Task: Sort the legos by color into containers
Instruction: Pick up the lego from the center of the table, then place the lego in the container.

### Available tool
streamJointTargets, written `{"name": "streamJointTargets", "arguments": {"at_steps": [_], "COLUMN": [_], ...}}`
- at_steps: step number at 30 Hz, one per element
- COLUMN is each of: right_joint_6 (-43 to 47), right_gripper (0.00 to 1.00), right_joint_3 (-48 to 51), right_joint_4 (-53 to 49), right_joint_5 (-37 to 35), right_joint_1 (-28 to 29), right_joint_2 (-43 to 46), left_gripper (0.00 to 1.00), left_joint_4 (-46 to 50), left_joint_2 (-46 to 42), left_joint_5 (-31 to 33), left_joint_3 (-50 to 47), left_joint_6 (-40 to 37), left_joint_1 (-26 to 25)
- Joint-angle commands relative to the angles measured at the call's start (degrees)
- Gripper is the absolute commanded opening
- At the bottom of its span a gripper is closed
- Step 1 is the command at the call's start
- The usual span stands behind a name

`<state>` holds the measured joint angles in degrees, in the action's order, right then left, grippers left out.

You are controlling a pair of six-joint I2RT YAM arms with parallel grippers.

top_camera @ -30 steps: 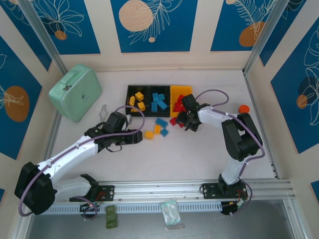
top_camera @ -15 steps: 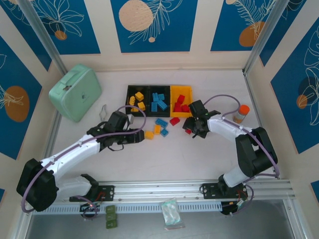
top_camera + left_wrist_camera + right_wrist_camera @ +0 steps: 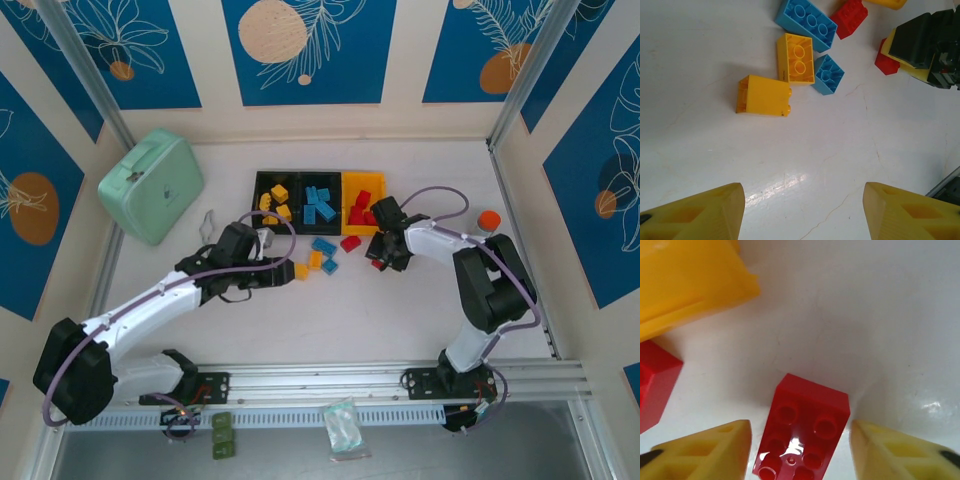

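Observation:
Three joined containers stand at the back: a black bin [image 3: 275,197] with yellow legos, a black bin [image 3: 320,200] with blue ones, and a yellow bin [image 3: 372,179] with red ones. Loose blue [image 3: 323,244], yellow [image 3: 300,270] and red [image 3: 350,242] legos lie in front of them. My right gripper [image 3: 383,256] straddles a red brick [image 3: 802,430] on the table. Its fingers [image 3: 705,452] stand close on both sides, with thin slivers of table between. My left gripper [image 3: 802,215] is open over bare table, just short of a yellow brick [image 3: 764,95].
A mint-green case [image 3: 152,185] sits at the back left. An orange-capped bottle [image 3: 487,222] stands by the right wall. The yellow bin's corner [image 3: 690,285] and another red brick [image 3: 655,385] lie close to my right gripper. A plastic bag [image 3: 342,425] lies on the front rail.
My right gripper has drawn back from the yellow bin and settled around the red brick on the table, its jaws narrowing. The left arm has hardly moved.

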<state>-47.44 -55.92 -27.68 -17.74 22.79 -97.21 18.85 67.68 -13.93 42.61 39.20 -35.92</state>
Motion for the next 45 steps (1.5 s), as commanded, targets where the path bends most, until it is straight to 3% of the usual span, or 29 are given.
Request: {"name": "streamJointTargets", "arguments": {"at_steps": [1,5,12,16,36,42,45], "right_joint_6": [-0.12,0.38,3.23,6.04,14.03,14.31,14.37], "right_gripper": [0.40,0.29,0.28,0.28,0.29,0.30,0.38], "right_joint_3": [-0.18,1.22,0.43,-4.56,-43.02,-47.82,-48.90], "right_joint_4": [-0.71,-2.45,-7.46,-8.60,-9.59,-9.80,-9.83], "right_joint_5": [0.88,0.09,-0.47,1.52,16.25,18.04,18.37], "right_joint_1": [-0.25,0.06,0.33,-0.18,-5.85,-5.83,-5.87], "right_joint_2": [0.38,4.33,14.02,14.31,-21.60,-26.38,-27.30], "left_gripper": [0.63,0.63,0.64,0.63,0.63,0.64,0.63], "left_joint_4": [-0.70,-1.51,-3.71,-5.19,-5.93,-5.71,-5.74], "left_joint_2": [0.43,1.28,3.43,4.56,3.57,4.17,4.52], "left_joint_5": [-1.14,-1.75,-2.91,-3.68,-3.44,-2.88,-2.77], "left_joint_3": [-0.77,-0.64,-0.08,0.28,3.13,2.66,2.53], "left_joint_6": [0.55,0.54,0.62,1.35,4.26,4.74,4.92], "left_joint_1": [-0.72,-0.65,-0.72,-0.90,-1.23,-1.21,-1.17]}}
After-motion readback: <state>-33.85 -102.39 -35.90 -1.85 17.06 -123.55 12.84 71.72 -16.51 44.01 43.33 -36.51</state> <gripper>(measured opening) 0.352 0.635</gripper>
